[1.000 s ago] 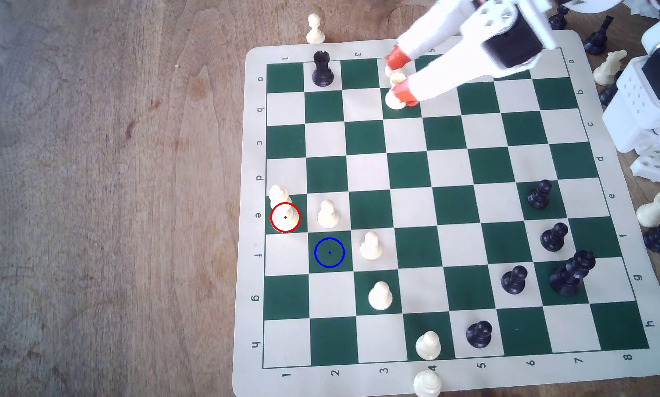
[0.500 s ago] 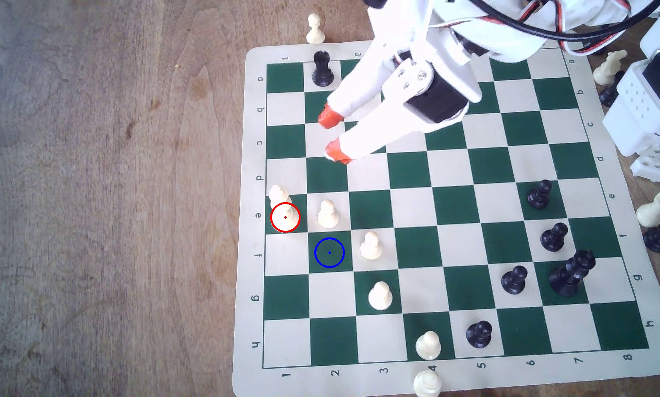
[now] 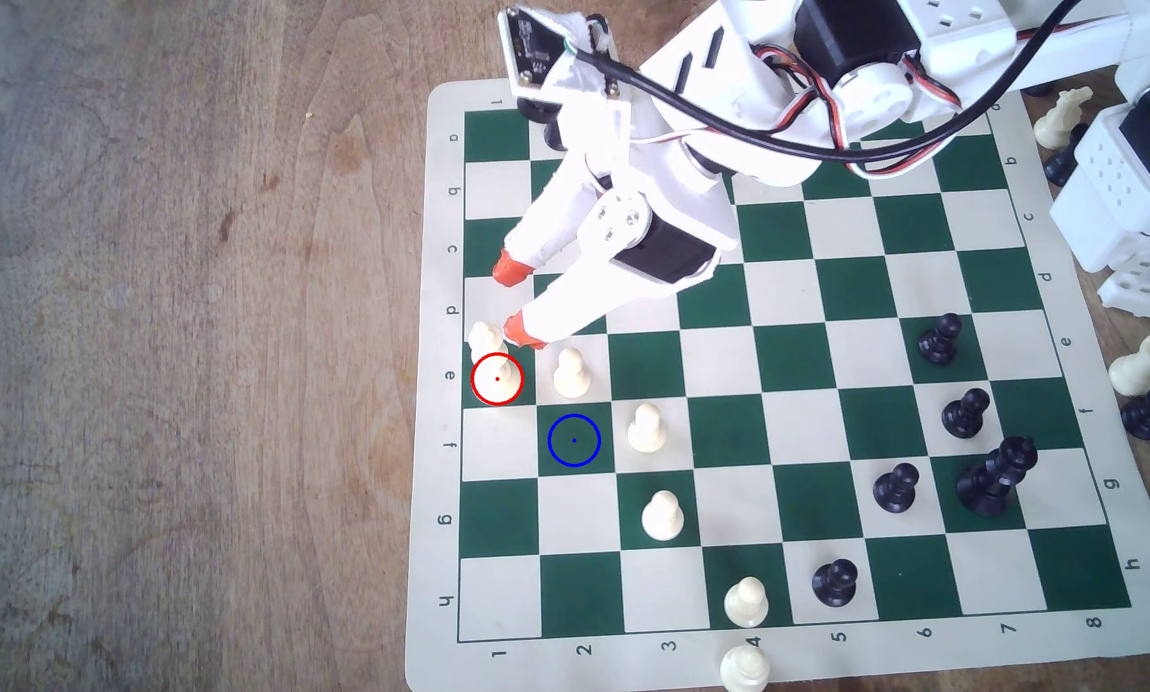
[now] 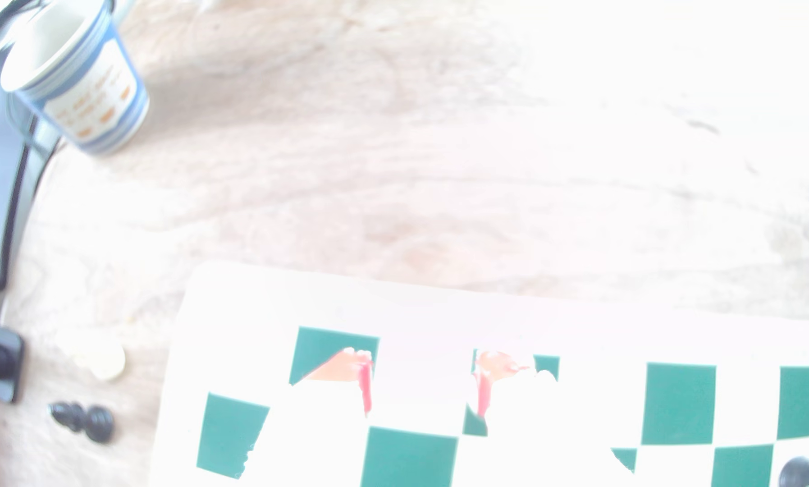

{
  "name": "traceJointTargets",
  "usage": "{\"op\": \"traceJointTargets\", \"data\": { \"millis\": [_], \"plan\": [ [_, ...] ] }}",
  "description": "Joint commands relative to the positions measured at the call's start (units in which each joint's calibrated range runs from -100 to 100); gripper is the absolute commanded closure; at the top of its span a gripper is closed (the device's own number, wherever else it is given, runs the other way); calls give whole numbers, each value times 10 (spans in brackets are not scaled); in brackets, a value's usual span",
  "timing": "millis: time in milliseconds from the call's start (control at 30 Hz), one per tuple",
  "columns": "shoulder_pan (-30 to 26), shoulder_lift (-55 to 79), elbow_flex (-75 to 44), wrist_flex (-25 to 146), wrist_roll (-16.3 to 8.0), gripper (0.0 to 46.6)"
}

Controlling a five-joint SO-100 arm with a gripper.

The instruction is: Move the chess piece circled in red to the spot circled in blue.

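Note:
The chess piece circled in red point(image 3: 492, 362) is tall and cream, and stands on a green square at the board's edge on the exterior view's left, with a red ring around its base. The spot circled in blue point(image 3: 574, 440) is a bare green square one row nearer and one column to the right. My gripper point(image 3: 517, 301) hangs open just behind the piece with nothing between its fingers. One of its orange fingertips point(image 3: 524, 331) is right beside the piece's crown. In the washed-out wrist view the gripper point(image 4: 423, 374) is open over the board's edge squares.
Cream pawns point(image 3: 571, 376) point(image 3: 646, 431) point(image 3: 663, 518) stand close to the blue spot. Black pieces point(image 3: 965, 416) cluster on the board's right side, and loose pieces point(image 3: 1141, 366) lie off it. A paper cup point(image 4: 74, 79) stands on the wooden table.
My gripper has travelled from the back of the board toward the exterior view's lower left, ending beside the red-ringed piece. It has stayed open. The pieces near the rings have not moved.

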Motion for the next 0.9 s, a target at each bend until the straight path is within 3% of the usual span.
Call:
{"op": "traceJointTargets", "data": {
  "millis": [0, 867],
  "plan": [
    [10, 12, -50, -19, 3, 349],
    [34, 97, -44, -54, 7, 343]
  ]
}}
